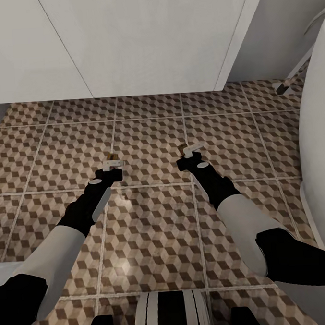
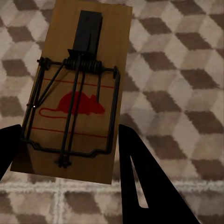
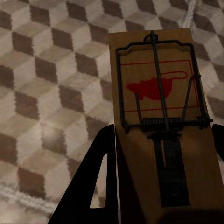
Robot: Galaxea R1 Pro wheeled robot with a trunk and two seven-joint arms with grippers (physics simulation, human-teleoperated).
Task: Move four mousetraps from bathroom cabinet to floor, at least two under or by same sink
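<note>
Both grippers, left (image 1: 113,161) and right (image 1: 189,150), pinch a mousetrap (image 2: 74,88) by its long edges above patterned floor tiles (image 1: 146,134); boards look light, stiff, best gripped clear of wire.

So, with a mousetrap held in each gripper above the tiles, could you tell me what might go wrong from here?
1. The left gripper and right gripper each pinch a mousetrap by its edges; either could slip out.
2. Released from this height onto the bathroom floor, a trap could bounce or flip.
3. No sink is in view, so placement near one is unconfirmed.
</note>
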